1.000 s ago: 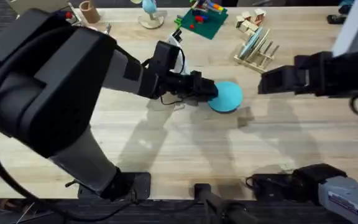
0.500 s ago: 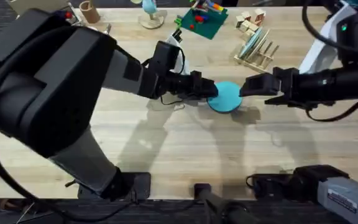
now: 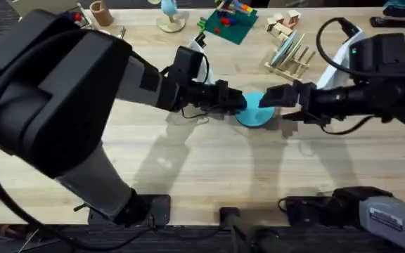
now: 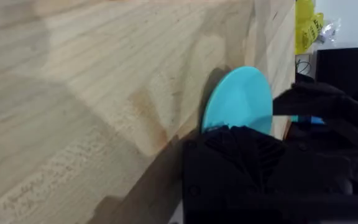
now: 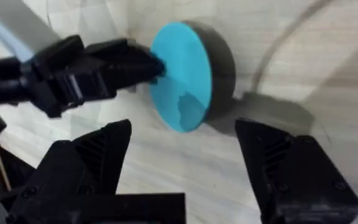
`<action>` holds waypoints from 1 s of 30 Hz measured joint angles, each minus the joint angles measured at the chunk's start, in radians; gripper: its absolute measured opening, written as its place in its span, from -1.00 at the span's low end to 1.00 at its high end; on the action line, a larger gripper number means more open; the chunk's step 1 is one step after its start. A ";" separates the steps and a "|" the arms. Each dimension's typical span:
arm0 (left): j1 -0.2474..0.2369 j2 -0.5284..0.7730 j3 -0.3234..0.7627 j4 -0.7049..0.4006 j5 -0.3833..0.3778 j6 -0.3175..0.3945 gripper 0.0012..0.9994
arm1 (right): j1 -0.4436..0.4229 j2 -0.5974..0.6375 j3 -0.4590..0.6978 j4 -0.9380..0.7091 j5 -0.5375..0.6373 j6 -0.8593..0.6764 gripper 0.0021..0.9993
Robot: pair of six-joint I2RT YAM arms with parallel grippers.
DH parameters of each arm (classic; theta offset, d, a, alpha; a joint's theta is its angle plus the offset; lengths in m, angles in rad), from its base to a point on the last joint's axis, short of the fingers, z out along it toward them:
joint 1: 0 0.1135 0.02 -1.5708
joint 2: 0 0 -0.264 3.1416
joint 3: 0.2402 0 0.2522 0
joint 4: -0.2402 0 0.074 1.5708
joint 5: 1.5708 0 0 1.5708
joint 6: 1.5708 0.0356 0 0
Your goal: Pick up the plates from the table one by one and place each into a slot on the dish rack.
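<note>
Now the blue plate [image 3: 257, 111] sits mid-table, lifted off the table [image 3: 188, 161] on its left edge, where the left gripper [image 3: 236, 103] is clamped onto the rim. The plate looks tilted up rather than flat; in the right wrist view its face turns toward the right arm. The right gripper [image 3: 271, 98] comes in from the right, fingers spread wide, level with the plate's far-right rim and just beside it, not yet around it. That's the relation to watch: plate between the two grippers, left one holding, right one released and lined up for what looks like a handover. A second ago the right gripper hung well off to the right; half a second ago it was closer; now it is nearly touching the plate. The left arm hasn't budged. The rack [image 3: 290, 56] stands at the back, a little right of the middle, some plates [image 3: 284, 49] already slotted.
</note>
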 joint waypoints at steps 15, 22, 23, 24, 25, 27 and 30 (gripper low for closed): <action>0.000 0.000 0.000 0.000 0.000 0.000 -0.92 | 0.039 0.231 0.000 0.202 -0.101 0.076 -0.23; 0.009 0.000 0.000 0.000 0.009 0.000 -0.92 | 0.033 0.229 0.000 0.202 -0.120 0.081 -0.93; 0.010 0.000 0.000 0.000 0.011 0.000 -0.92 | 0.033 0.229 0.000 0.202 -0.122 0.081 -0.93; 0.010 0.000 0.000 0.000 0.011 0.000 -0.92 | 0.033 0.229 0.000 0.201 -0.122 0.082 -0.93; 0.010 0.000 0.000 0.000 0.012 0.000 -0.92 | 0.033 0.229 0.000 0.202 -0.123 0.082 -0.93; 0.011 0.000 0.000 0.000 0.014 -0.005 -0.92 | 0.033 0.229 0.000 0.202 -0.125 0.081 -0.94; 0.011 0.001 0.000 0.000 0.015 -0.016 -0.92 | 0.033 0.229 0.000 0.201 -0.126 0.081 -0.95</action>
